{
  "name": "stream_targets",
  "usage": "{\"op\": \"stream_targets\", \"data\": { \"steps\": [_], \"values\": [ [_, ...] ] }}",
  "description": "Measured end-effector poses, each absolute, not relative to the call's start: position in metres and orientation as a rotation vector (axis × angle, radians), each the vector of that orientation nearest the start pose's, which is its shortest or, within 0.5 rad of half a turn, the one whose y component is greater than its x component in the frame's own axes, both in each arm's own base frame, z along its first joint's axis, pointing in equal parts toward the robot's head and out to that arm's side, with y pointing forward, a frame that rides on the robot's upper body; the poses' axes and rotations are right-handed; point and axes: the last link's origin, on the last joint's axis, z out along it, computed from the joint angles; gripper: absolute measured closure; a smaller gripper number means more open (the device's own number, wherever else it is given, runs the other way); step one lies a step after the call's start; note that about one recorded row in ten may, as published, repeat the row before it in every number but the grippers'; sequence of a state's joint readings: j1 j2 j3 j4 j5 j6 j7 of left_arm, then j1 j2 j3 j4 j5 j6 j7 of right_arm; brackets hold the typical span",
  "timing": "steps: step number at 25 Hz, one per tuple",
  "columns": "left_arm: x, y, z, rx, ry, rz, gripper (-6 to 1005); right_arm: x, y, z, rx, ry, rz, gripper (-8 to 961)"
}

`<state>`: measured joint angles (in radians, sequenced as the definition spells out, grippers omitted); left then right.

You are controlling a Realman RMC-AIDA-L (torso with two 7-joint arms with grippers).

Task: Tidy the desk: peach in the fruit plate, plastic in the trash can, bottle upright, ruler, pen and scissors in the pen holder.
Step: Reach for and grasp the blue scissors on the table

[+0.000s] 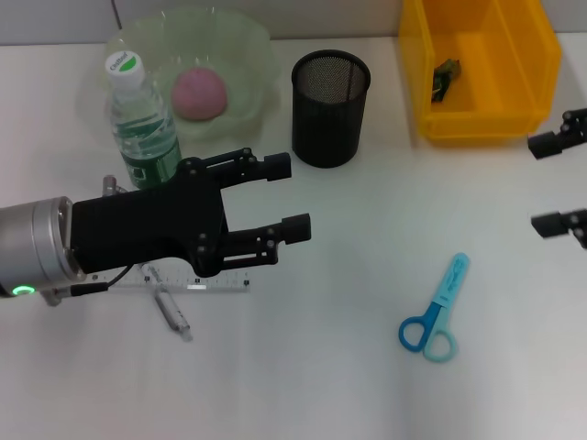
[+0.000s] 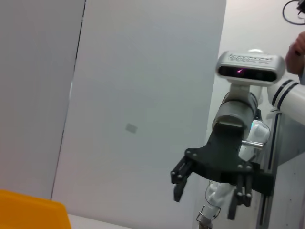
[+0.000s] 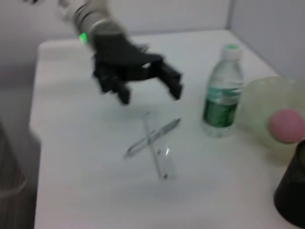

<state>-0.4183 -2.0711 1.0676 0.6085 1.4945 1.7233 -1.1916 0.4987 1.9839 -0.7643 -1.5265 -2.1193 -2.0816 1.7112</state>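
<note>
At left centre of the head view, the left gripper (image 1: 287, 198) hovers with jaws open and empty above the clear flat plastic ruler (image 1: 188, 285) and grey pen (image 1: 171, 312), crossed on the white tabletop (image 1: 330, 385). Both look light, stiff and slippery; grip the ruler's free end. The right gripper (image 1: 558, 183), jaws apart, moves at the right edge.

Peach (image 1: 199, 93) in plate (image 1: 240, 41), far left; bottle (image 1: 140, 119) upright before it. Holder (image 1: 330, 107) right of plate. Bin (image 1: 479, 64) far right. Ruler (image 1: 197, 285) crosses pen (image 1: 172, 313), near left. Scissors (image 1: 437, 316) near right.
</note>
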Motion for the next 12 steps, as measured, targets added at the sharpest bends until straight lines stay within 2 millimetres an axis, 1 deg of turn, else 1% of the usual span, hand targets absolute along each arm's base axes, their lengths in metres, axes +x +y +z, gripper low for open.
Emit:
{"op": "stream_targets", "data": {
  "steps": [1, 4, 5, 6, 7, 9, 10, 11, 12],
  "values": [
    [-0.226, 0.286, -0.013, -2.769, -0.341, -1.191, 244, 0.190, 0.299, 0.131, -2.957, 0.088, 0.085, 133],
    [-0.226, 0.285, -0.013, -2.755, -0.359, -1.219, 244, 0.184, 0.301, 0.135, -2.965, -0.027, -0.063, 133],
    [-0.226, 0.285, -0.013, -2.748, -0.365, -1.231, 245, 0.180, 0.303, 0.134, -2.988, -0.095, -0.177, 133],
    [-0.226, 0.285, -0.013, -2.739, -0.376, -1.246, 245, 0.180, 0.303, 0.134, -2.988, -0.095, -0.177, 133],
    [-0.226, 0.285, -0.013, -2.730, -0.386, -1.260, 245, 0.178, 0.303, 0.132, -3.007, -0.134, -0.241, 134],
    [-0.225, 0.284, -0.014, -2.714, -0.407, -1.291, 245, 0.178, 0.303, 0.129, -3.028, -0.227, -0.360, 134],
    [-0.223, 0.283, -0.014, -2.712, -0.416, -1.315, 245, 0.179, 0.303, 0.125, -3.032, -0.349, -0.466, 134],
    [-0.223, 0.283, -0.014, -2.712, -0.416, -1.315, 245, 0.179, 0.303, 0.125, -3.032, -0.349, -0.466, 134],
    [-0.223, 0.283, -0.015, -2.714, -0.419, -1.323, 245, 0.180, 0.303, 0.124, -3.032, -0.414, -0.511, 134]
  ]
}}
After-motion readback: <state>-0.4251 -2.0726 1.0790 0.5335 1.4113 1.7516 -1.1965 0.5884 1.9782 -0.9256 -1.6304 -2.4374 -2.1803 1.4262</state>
